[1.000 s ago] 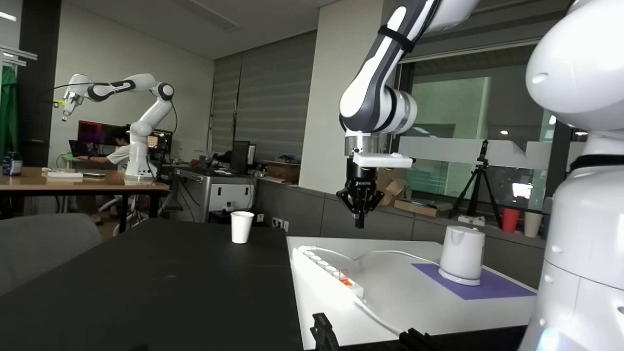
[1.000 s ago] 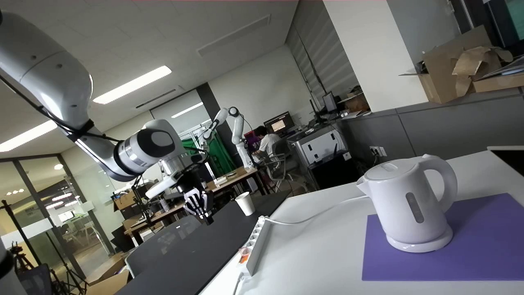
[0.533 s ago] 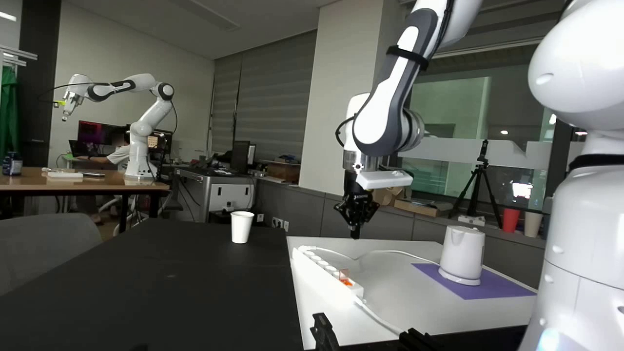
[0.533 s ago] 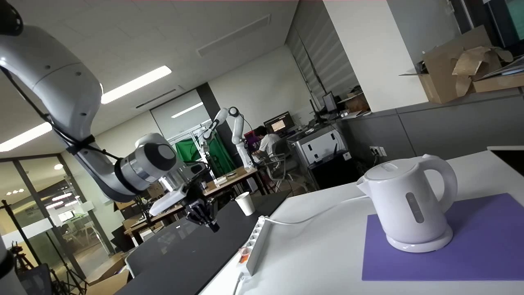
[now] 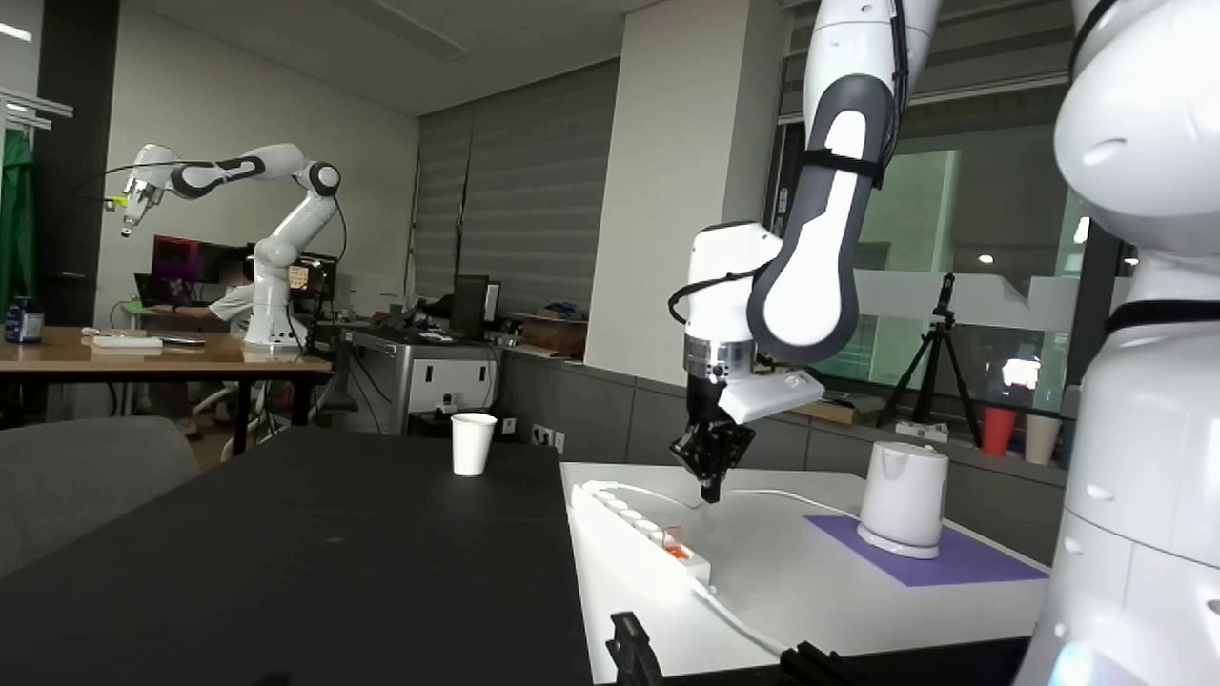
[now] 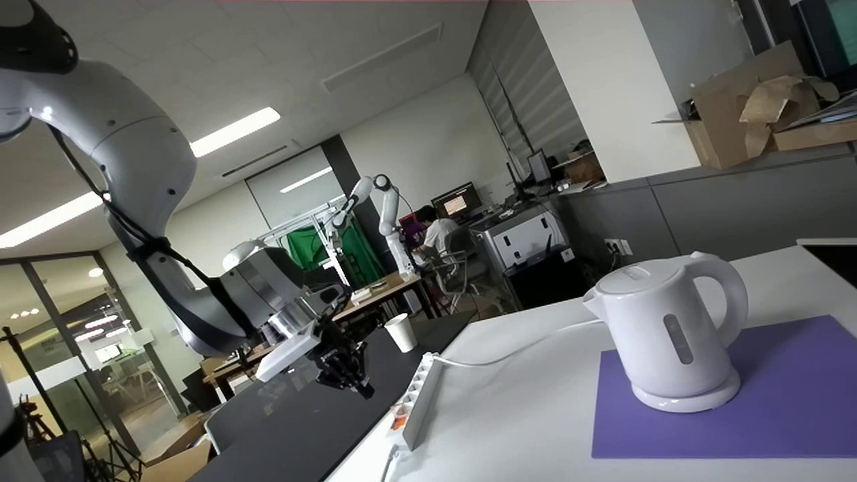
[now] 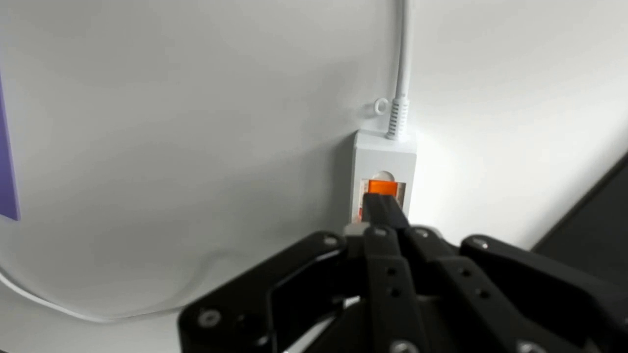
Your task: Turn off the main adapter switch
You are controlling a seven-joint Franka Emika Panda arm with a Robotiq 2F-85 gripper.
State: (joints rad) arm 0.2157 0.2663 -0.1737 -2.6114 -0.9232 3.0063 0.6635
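Observation:
The adapter is a long white power strip (image 5: 624,513) lying on the white table; it also shows in an exterior view (image 6: 422,395) and, in part, in the wrist view (image 7: 385,159). The main adapter switch is a small orange-red rocker (image 5: 677,552) at its near end, with a clear flap standing up beside it. The switch also shows in an exterior view (image 6: 400,423). My gripper (image 5: 710,495) is shut and empty, in the air above the table, apart from the strip. In the wrist view its fingertips (image 7: 381,198) cover the lower part of the orange switch (image 7: 382,187).
A white kettle (image 5: 904,500) stands on a purple mat (image 6: 790,402). A white cable (image 6: 495,363) runs from the strip's far end to the kettle; a thicker cable (image 7: 405,49) leaves the switch end. A paper cup (image 5: 472,443) stands on the black table (image 5: 334,553) adjoining the white one.
My gripper has come down, staying shut. In an exterior view it has also shifted to the right, closer to the strip. The strip, switch and kettle have not moved.

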